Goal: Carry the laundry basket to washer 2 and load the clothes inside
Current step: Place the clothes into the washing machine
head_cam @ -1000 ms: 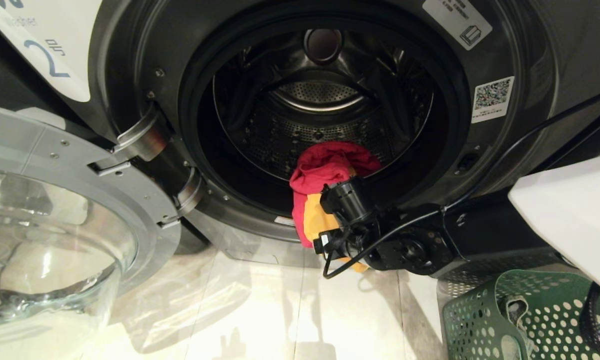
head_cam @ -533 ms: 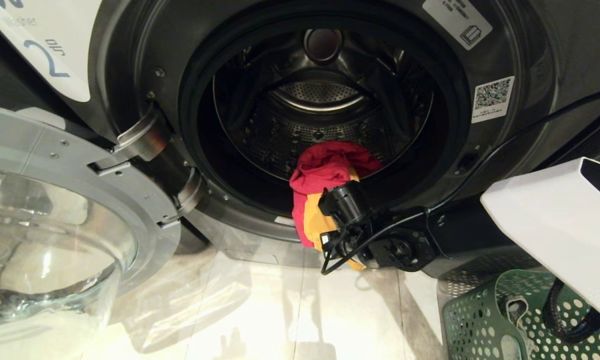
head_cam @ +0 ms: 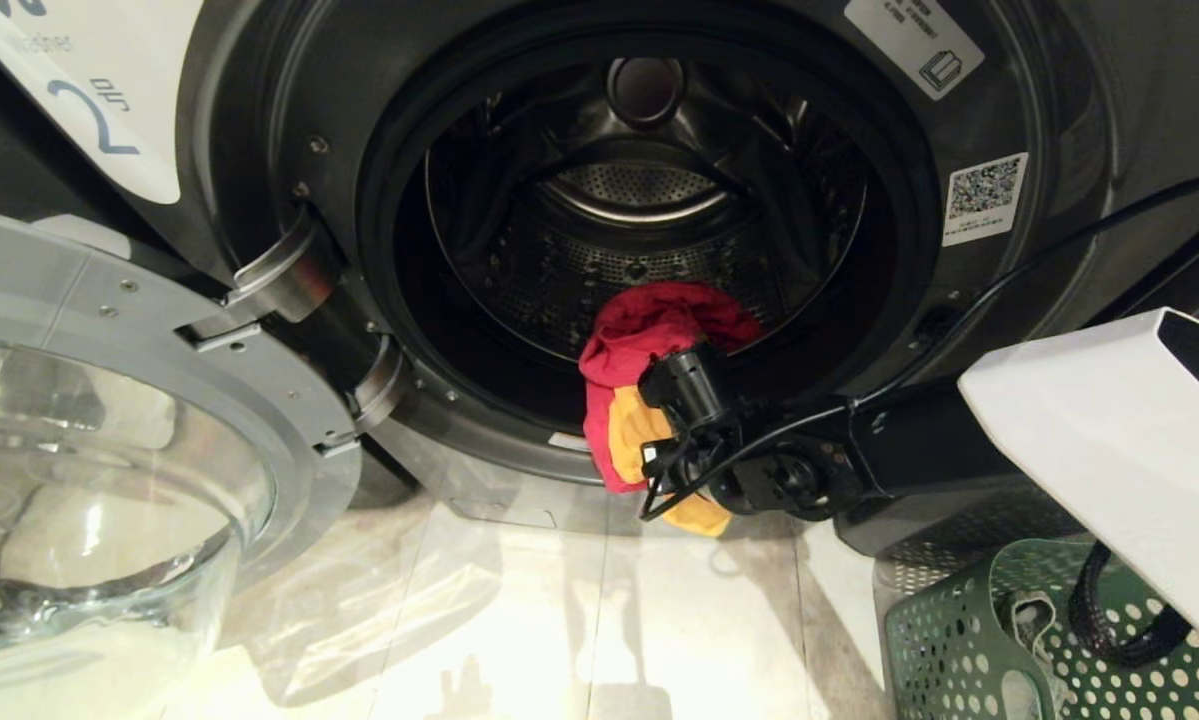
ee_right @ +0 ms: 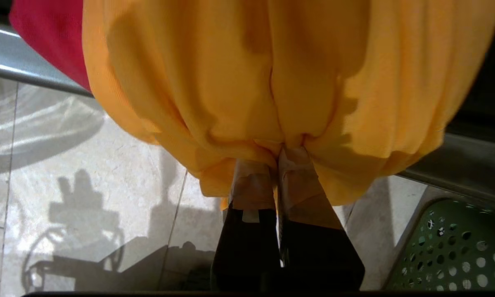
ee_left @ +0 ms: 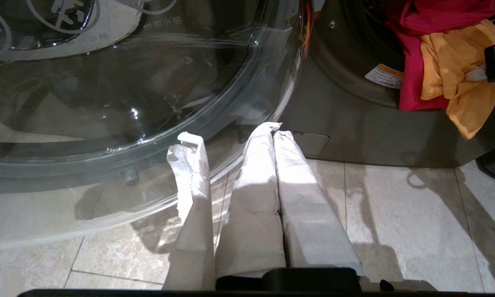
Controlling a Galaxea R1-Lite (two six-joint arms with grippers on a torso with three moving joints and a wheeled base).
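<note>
Now your right tool [ee_right: 277, 165] pinches the yellow garment [ee_right: 272, 82], while the clothes [head_cam: 649, 330] droop over washer 2's [head_cam: 259, 120] door lip: soft, light, floppy, so grip a bunched fold; left tool [ee_left: 235, 140] pressed together.

The floor [head_cam: 519, 620] is laid with pale, glossy stone-look tiles, separated by thin grout lines [ee_left: 345, 194]. Strong light is cast from above and behind, so that bright patches are spread across the tiles and hard-edged shadows [ee_right: 82, 231] are thrown over them. Soft reflections are seen in the polished tile surface near the middle of the head view. A darker strip of shade [ee_left: 379, 165] is formed where the floor meets the appliance front. No wall or window can be made out.
</note>
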